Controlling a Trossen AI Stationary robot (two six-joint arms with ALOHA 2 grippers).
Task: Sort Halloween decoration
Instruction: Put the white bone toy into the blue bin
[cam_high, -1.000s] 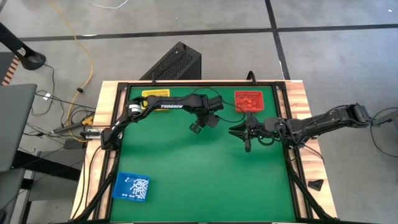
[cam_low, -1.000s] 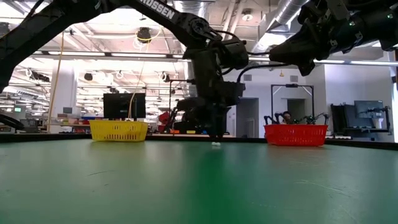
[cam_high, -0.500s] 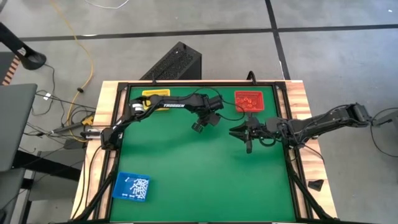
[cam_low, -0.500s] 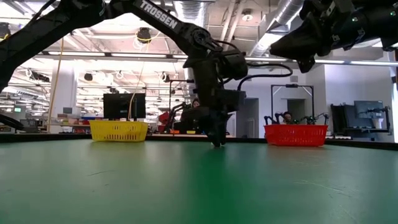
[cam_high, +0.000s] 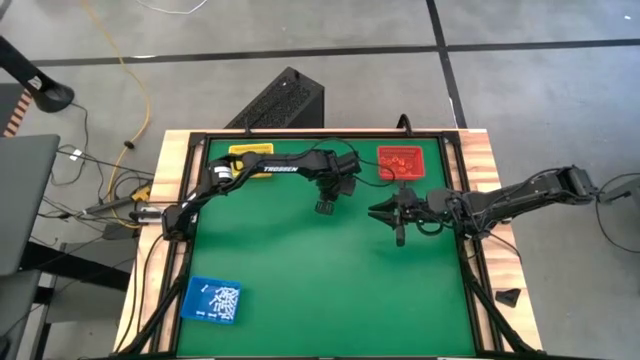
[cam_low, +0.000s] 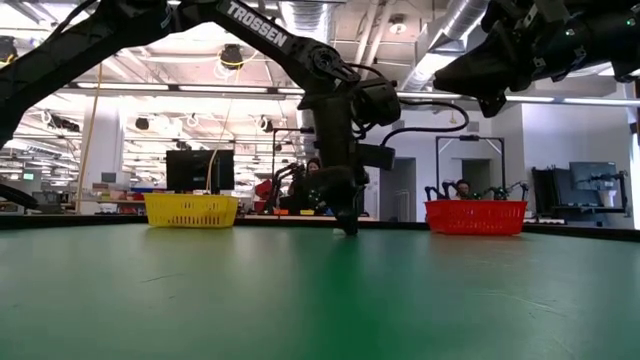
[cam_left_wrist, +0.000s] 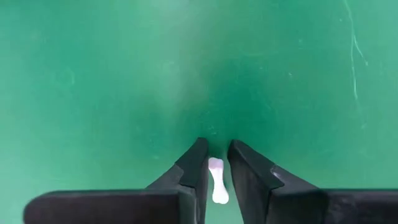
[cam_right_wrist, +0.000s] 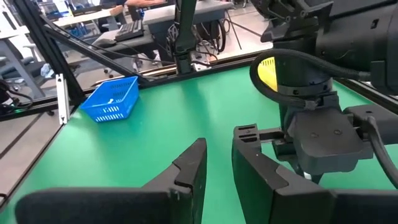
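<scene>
High view: green table (cam_high: 300, 290) framed in wood, with three trays used as landmarks — yellow tray (cam_high: 247, 153) and red tray (cam_high: 400, 163) along the far edge, blue tray (cam_high: 212, 301) at the near left corner.

Left gripper (cam_high: 325, 207) sits on the mat between the yellow and red trays, nearer the red one and a little toward the table's middle. Low view shows its tips (cam_low: 349, 228) down at the mat surface, arm pointing straight down.

Left wrist view: a white bone-shaped trinket (cam_left_wrist: 216, 180) lies lengthwise between the two dark fingers (cam_left_wrist: 194, 167). Gap is narrow — the fingers flank it closely on both sides. Contact cannot be told; the trinket appears to rest on the mat.

Right gripper (cam_high: 398, 233) hangs just in front of the red tray, raised off the table per the low view (cam_low: 490, 95). Right wrist view: its fingers (cam_right_wrist: 193, 165) stand a little apart, nothing between them.

Blue tray holds small white pieces (cam_high: 222, 298); red tray holds reddish pieces (cam_high: 398, 157). Contents of the yellow tray cannot be made out.
</scene>
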